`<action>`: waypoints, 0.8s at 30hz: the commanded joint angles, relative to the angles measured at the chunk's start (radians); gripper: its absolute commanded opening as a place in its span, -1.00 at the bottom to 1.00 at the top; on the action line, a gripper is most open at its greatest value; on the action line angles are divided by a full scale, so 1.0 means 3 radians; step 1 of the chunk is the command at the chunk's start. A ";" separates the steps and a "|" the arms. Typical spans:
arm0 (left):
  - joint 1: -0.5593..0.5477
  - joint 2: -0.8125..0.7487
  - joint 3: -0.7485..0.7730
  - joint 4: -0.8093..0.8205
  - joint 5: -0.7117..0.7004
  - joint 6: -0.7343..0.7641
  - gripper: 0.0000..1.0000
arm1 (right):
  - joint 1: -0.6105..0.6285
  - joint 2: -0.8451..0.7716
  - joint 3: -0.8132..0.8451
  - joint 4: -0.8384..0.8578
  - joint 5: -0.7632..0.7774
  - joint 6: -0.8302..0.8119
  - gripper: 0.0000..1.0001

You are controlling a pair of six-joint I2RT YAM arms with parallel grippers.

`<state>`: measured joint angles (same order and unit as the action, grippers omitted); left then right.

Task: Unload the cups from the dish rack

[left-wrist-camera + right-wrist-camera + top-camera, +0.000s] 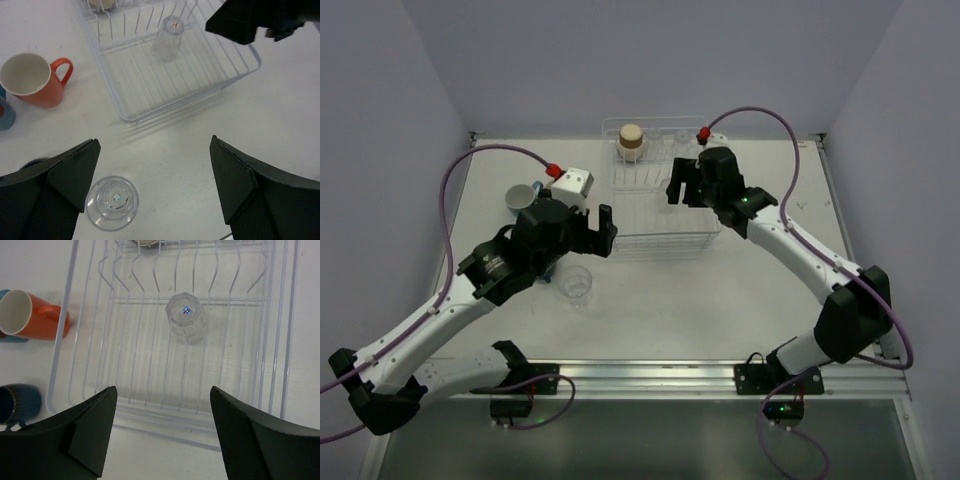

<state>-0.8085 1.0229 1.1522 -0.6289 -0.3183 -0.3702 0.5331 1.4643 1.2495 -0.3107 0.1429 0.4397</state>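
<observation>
The dish rack stands at the back middle of the table. A brown cup sits at its far end. A clear tumbler stands upside down inside the rack; it also shows in the left wrist view. My right gripper is open and empty above the rack's near end. My left gripper is open and empty over the table left of the rack. A clear tumbler stands on the table by its left finger. An orange mug and a blue mug stand left of the rack.
A second blue mug sits on the table by the rack's near left corner. The right gripper's black body hangs over the rack's right side. Walls close the table at left, back and right.
</observation>
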 commanded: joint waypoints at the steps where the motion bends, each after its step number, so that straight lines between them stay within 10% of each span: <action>1: -0.0015 -0.0224 -0.0200 0.0658 -0.0007 0.0170 1.00 | 0.0028 0.0313 0.0492 -0.0150 0.0255 -0.0269 0.54; 12: 0.0000 0.0041 -0.0023 0.1012 -0.0243 0.0186 1.00 | 0.0038 0.1904 0.2599 -0.0757 0.0413 -0.0464 0.53; 24: 0.0823 0.2321 0.1941 0.0910 -0.0002 0.0022 1.00 | -0.0131 0.0366 0.0775 0.0222 0.0051 -0.0198 0.37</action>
<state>-0.6083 1.5845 1.5921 -0.3645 -0.3202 -0.3466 0.4938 1.6920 1.5295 -0.3519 0.1951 0.3580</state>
